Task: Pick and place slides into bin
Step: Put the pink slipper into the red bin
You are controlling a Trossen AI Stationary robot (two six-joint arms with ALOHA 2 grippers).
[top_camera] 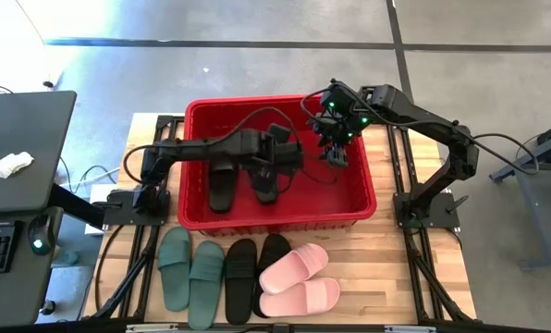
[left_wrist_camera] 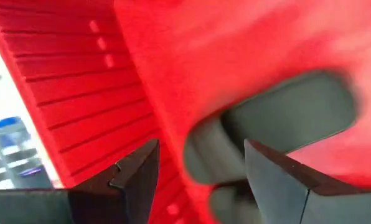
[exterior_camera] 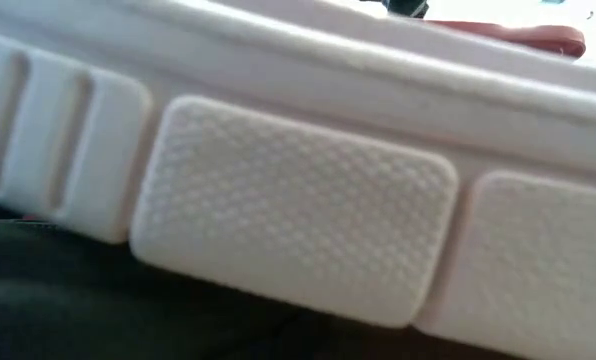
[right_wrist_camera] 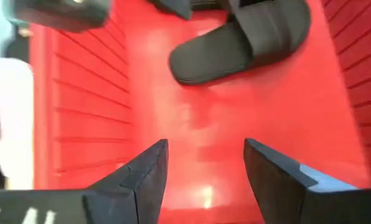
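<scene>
Two black slides lie side by side, soles down, on the floor of the red bin. My left gripper hangs open above the right one of them, nothing between its fingers. Over the bin's far right part my right gripper is open and empty too, with a black slide ahead of it. On the table in front of the bin lie a green pair, a black pair and a pink pair.
The low view is almost filled by the pale ribbed sole of a slide close to the camera; a strip of the bin's rim shows above it. A dark desk with a keyboard stands left of the table.
</scene>
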